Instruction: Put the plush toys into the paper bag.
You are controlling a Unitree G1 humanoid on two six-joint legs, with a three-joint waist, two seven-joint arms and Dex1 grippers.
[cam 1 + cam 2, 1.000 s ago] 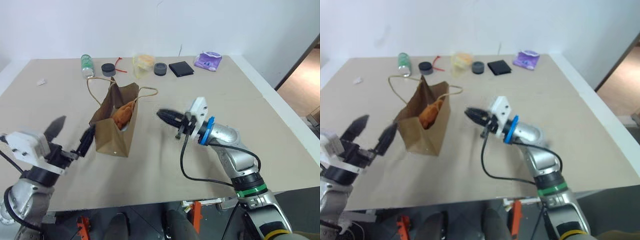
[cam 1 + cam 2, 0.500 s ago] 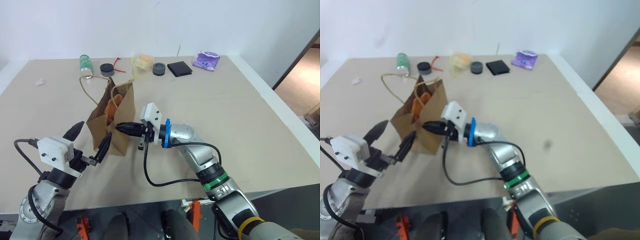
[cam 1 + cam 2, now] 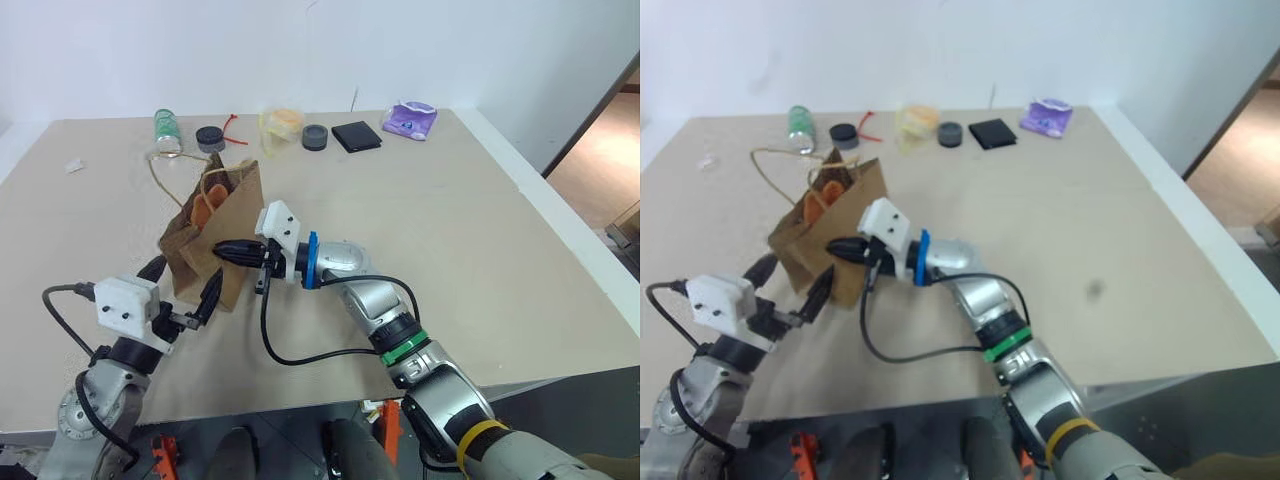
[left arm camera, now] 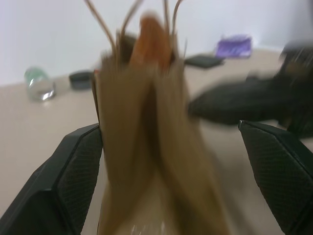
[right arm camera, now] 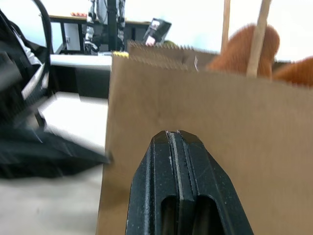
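The brown paper bag (image 3: 222,232) stands on the table, leaning toward my left, its loop handles (image 3: 158,172) standing up from the open top. An orange-brown plush toy (image 3: 204,207) pokes out of its open top, and in the left wrist view too (image 4: 152,43). My right gripper (image 3: 224,250) is shut and points left, its tip against the bag's side wall (image 5: 230,147). My left gripper (image 3: 181,283) is open at the bag's near bottom end, with one finger (image 4: 73,181) on each side of the bag (image 4: 146,147). The inside of the bag is hidden.
Along the table's far edge lie a green bottle (image 3: 165,128), two black tape rolls (image 3: 212,137) (image 3: 316,136), a clear bag with yellow contents (image 3: 283,125), a black wallet (image 3: 358,135) and a purple packet (image 3: 411,121). A white scrap (image 3: 72,166) lies far left.
My right gripper swung left across the table and came up against the bag, which has tipped and slid leftward. My left gripper moved forward and down to straddle the bag's near end.
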